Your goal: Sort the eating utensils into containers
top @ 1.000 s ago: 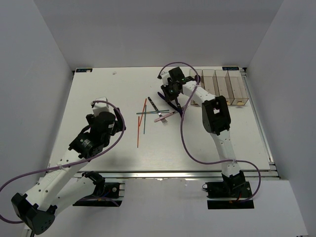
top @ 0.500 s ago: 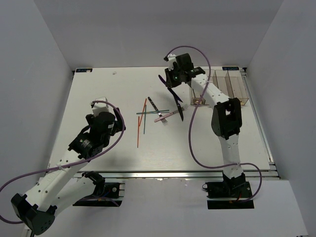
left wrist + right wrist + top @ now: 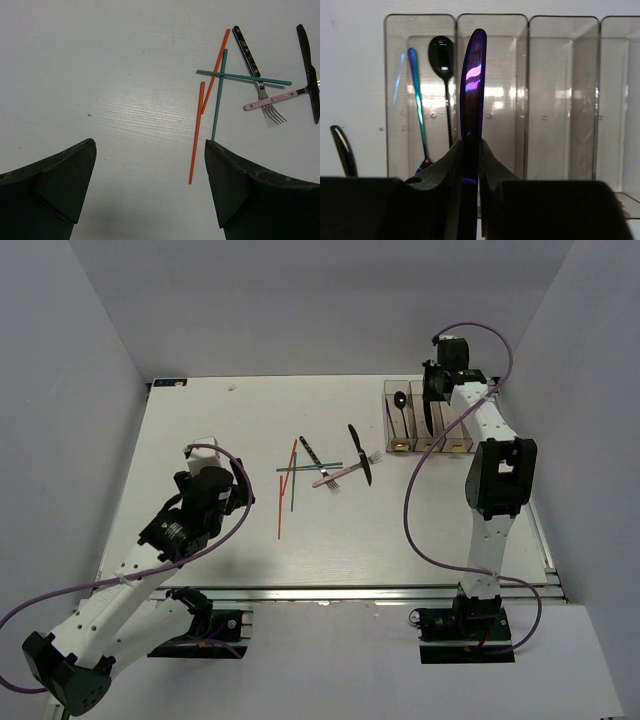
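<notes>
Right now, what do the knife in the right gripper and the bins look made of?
Knife: dark purple and glossy, with sharp bright highlights. It looks like coated metal, though shiny plastic is possible. Bins: clear hard plastic by the look, with see-through walls, rounded moulded corners and patches of glare on the floors.

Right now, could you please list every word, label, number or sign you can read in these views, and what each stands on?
None can be read in any view.
Yellow-brown marks at the near ends of the containers: too small to read.
Dots on the pink-handled fork: a pattern, not letters.
Dark purple knife in the right end effector: only glare, no print.
</notes>
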You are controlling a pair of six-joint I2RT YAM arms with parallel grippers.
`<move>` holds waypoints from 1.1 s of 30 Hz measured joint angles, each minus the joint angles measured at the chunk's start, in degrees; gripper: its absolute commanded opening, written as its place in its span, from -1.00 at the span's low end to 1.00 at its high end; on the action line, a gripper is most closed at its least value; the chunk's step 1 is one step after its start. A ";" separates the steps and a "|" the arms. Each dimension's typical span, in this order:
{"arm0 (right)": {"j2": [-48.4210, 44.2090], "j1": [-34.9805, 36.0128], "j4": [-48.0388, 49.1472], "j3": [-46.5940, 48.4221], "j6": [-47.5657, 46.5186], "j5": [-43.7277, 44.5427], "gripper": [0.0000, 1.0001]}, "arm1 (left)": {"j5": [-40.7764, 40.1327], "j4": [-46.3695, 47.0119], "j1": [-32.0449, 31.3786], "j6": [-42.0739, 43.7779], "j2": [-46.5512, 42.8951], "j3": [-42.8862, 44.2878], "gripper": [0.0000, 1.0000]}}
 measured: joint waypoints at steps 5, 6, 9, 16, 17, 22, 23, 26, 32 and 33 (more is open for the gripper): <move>2.80 -2.34 0.02 2.12 0.63 -0.33 -1.00 | 0.52 0.28 0.00 0.20 0.70 0.00 0.96; 3.72 -2.51 0.02 2.82 0.63 -0.70 -1.00 | 0.61 0.33 0.00 0.22 0.96 0.00 0.96; 6.47 -2.69 0.17 4.11 0.61 -1.90 -1.00 | 0.74 0.37 0.00 0.24 1.49 0.00 0.96; 9.66 -2.73 0.00 4.24 0.76 -3.17 0.22 | 0.74 0.39 0.00 0.42 1.70 0.00 0.96; 9.70 -2.75 0.00 4.24 0.39 -3.23 0.29 | 0.74 0.39 0.00 0.44 1.79 0.00 0.96; 9.64 -3.02 0.70 4.66 0.59 -3.30 0.36 | 0.76 0.39 0.00 0.44 2.19 0.00 0.96; 9.62 -3.04 0.57 4.98 0.63 -3.28 0.36 | 0.76 0.39 0.00 0.44 2.21 0.00 0.96; 8.87 -3.04 0.42 5.09 1.11 -3.65 0.37 | 0.76 0.39 0.00 0.44 2.23 0.00 0.96; 3.43 0.24 -0.04 4.81 1.14 -4.68 0.31 | 0.74 0.39 0.00 0.44 2.23 0.00 0.96; 2.08 1.70 0.39 4.22 0.98 -5.09 0.28 | 0.74 0.39 0.00 0.44 2.23 0.00 0.96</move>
